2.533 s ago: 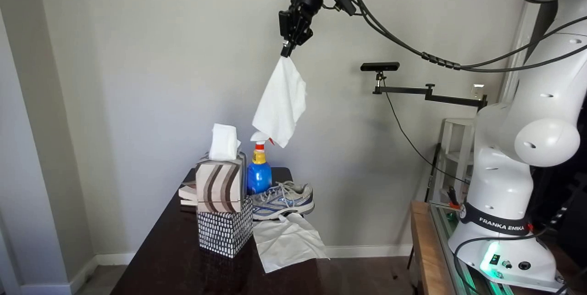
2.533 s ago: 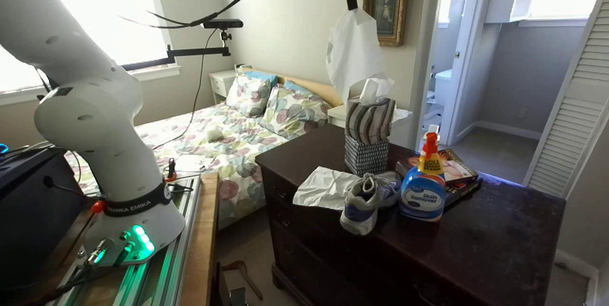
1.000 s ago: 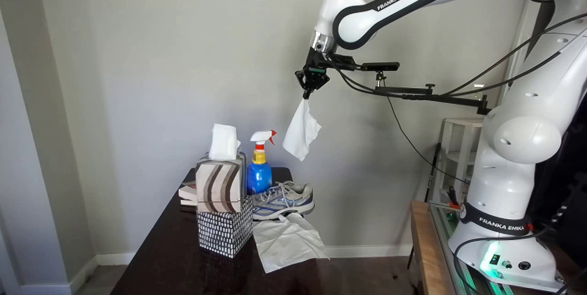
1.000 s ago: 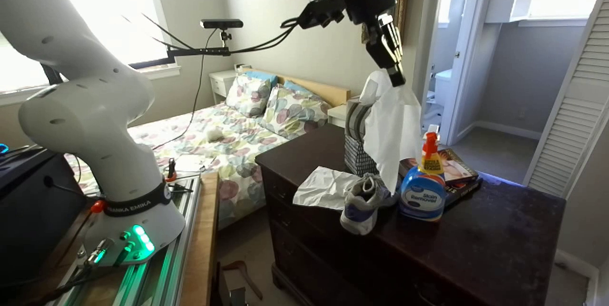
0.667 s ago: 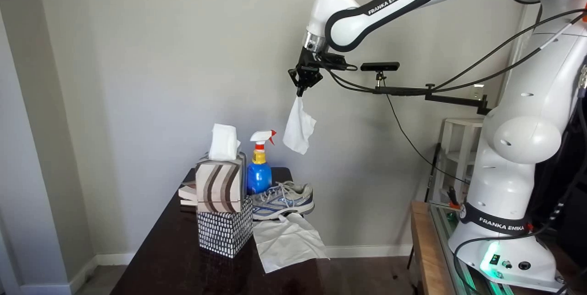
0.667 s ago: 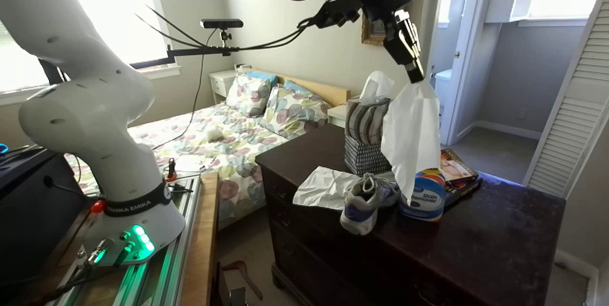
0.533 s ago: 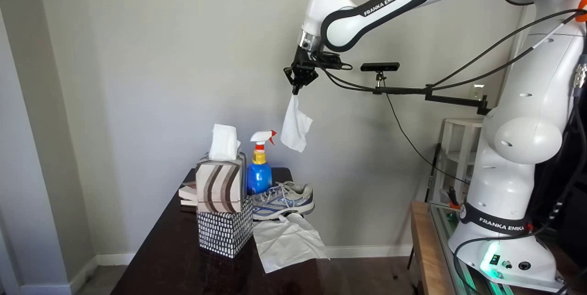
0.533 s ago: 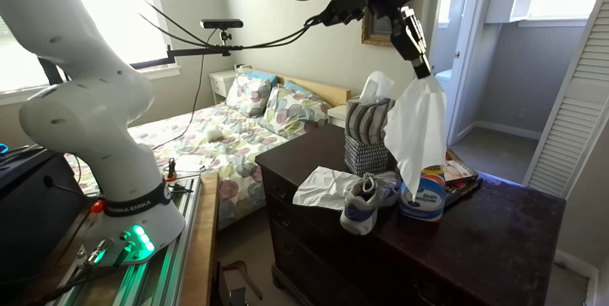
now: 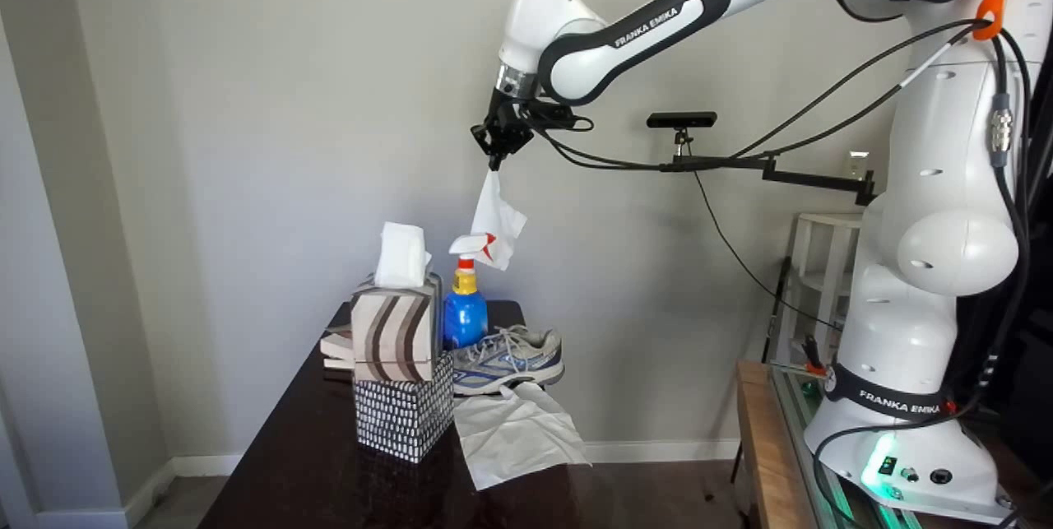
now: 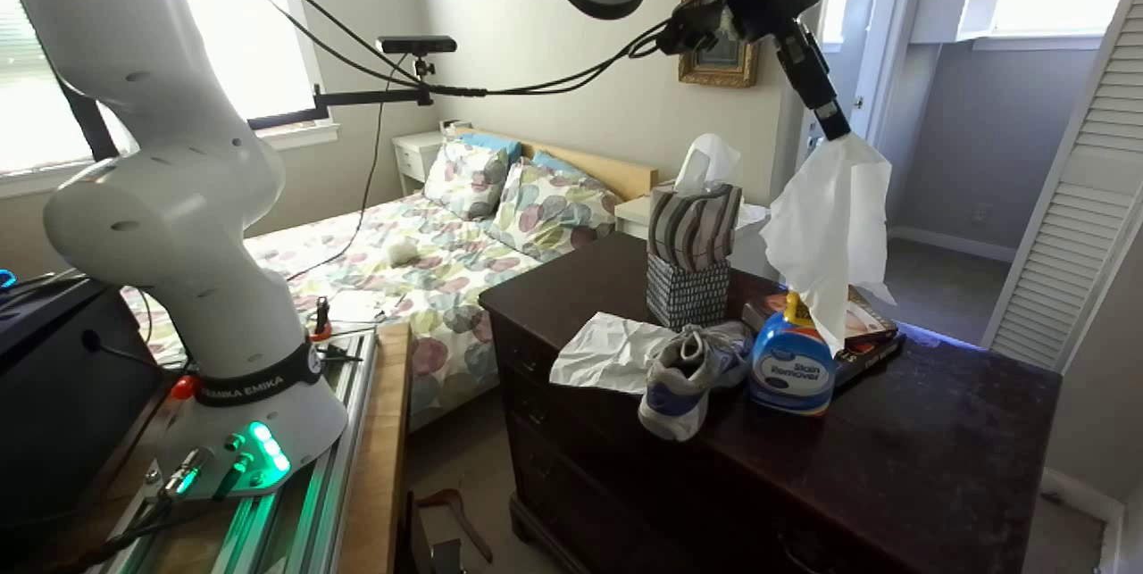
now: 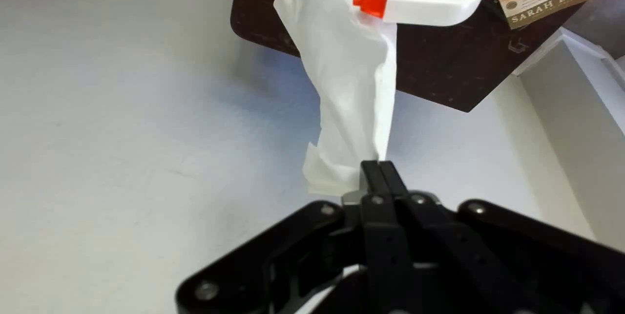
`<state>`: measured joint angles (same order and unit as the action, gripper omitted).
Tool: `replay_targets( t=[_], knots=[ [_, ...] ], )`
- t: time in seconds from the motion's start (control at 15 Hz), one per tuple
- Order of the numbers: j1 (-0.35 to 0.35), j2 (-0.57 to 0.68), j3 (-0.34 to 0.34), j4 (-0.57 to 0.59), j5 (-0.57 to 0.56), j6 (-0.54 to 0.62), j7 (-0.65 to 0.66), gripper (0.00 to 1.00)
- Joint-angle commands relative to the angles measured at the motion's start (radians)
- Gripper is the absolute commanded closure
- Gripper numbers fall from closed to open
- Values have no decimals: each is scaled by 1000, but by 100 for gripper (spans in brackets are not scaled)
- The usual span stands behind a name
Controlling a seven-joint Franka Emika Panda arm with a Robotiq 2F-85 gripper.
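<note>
Exterior view | pincer (image 9: 494, 164) — tissue (image 9: 502, 212) gripped | moved partly behind spray bottle (image 9: 466, 313)

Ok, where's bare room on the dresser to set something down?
Two patches on the dresser top: the end beyond the spray bottle and books, and one nearest the bed, bordered by the stacked boxes and loose white sheet. Crowded: the middle, where bottle, shoe, books and boxes cluster, with the gripper holding a tissue near the bottle's top.

In an exterior view, my jaws pinch a hanging white tissue (image 10: 826, 226) that hides the top of the blue bottle (image 10: 792, 369) beside a sneaker (image 10: 674, 400) on the dresser (image 10: 938, 431).
</note>
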<state>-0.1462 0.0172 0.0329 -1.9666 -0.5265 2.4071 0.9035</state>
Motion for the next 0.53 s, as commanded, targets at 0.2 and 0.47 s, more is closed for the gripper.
replay_targets(
  t=[0.2,0.47],
  knots=[
    [116,124,-34,116,-33,-8,8,100],
    [161,155,-46,126,-24,-7,-7,100]
  ],
)
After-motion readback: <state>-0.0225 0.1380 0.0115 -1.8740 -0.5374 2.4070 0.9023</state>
